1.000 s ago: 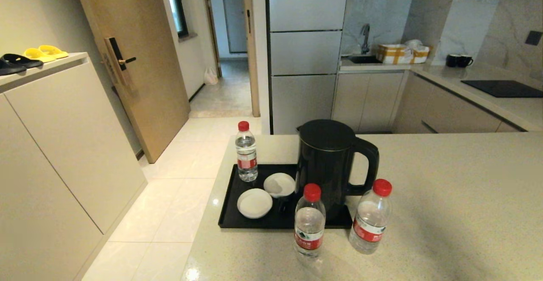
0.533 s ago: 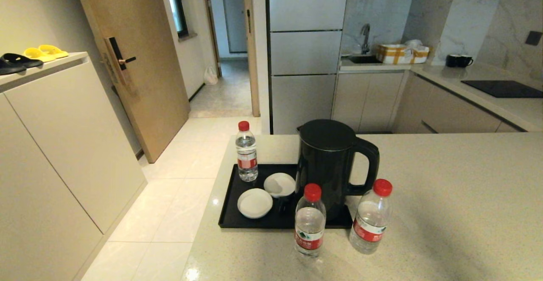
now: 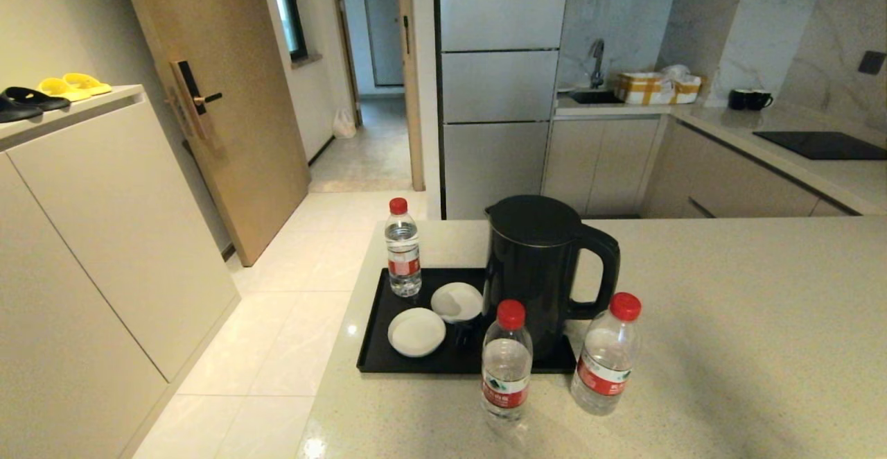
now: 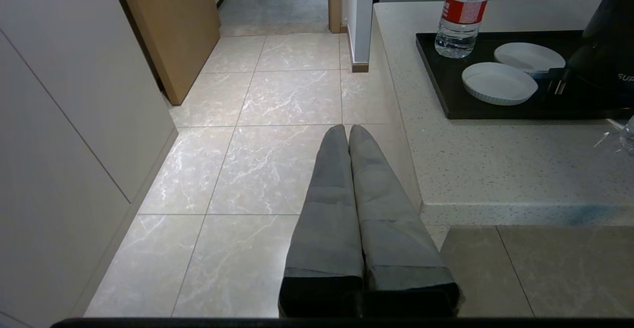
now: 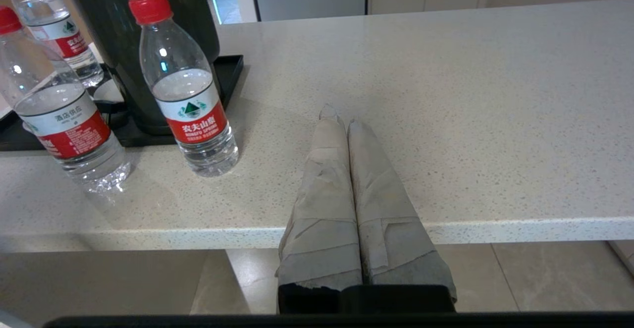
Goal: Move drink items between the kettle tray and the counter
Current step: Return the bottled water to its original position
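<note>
Three clear water bottles with red caps stand in the head view. One bottle [image 3: 403,249] is on the black kettle tray [image 3: 378,320], at its far left corner. Two more, a middle bottle [image 3: 506,362] and a right bottle [image 3: 606,365], stand on the beige counter [image 3: 727,320] in front of the tray. The black kettle [image 3: 537,265] sits on the tray's right side. My left gripper [image 4: 348,129] is shut and empty, held over the floor left of the counter edge. My right gripper [image 5: 341,118] is shut and empty, low at the counter's near edge, right of the nearest bottle [image 5: 185,90].
Two white round dishes [image 3: 416,331] [image 3: 457,302] lie on the tray beside the kettle. A cream cabinet [image 3: 104,237] with slippers stands at the left across a tiled floor [image 3: 277,320]. A black hob [image 3: 821,144] and sink area sit far back right.
</note>
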Available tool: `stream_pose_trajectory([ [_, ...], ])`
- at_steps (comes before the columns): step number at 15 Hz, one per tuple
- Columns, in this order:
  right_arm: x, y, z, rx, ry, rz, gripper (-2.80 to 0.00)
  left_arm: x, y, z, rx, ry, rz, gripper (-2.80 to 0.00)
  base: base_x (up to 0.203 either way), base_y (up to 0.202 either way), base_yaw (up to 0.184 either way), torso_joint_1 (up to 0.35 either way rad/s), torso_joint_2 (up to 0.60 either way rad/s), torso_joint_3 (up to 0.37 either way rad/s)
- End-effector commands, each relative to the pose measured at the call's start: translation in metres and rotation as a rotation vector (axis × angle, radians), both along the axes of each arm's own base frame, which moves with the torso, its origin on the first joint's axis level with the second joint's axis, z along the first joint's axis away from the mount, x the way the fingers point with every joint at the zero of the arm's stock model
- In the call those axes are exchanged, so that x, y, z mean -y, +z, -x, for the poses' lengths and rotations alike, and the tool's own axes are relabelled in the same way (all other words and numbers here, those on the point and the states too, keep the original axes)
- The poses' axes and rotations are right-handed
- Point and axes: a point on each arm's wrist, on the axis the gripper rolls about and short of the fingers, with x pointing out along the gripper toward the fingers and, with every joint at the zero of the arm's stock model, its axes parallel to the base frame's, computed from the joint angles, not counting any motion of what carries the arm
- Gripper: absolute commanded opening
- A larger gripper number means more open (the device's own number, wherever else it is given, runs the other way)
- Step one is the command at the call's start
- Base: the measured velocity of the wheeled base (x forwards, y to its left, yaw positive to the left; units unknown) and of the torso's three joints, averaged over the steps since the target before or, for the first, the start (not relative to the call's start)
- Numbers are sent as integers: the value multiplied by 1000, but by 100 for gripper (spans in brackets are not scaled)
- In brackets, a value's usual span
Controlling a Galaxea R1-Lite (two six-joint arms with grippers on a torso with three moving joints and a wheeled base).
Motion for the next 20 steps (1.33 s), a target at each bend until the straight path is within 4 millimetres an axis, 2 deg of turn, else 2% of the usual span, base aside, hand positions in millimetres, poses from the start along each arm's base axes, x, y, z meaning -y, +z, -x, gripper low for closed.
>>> stream_pose_trajectory([
  [1,0,0,0,0,0,0,-280,0,-2,0,-9,1,-1,-280,0,0,0,0,0,0],
  [20,0,0,0,-1,5,39,-280,0,-2,0,-7,1,1,-280,0,0,0,0,0,0],
])
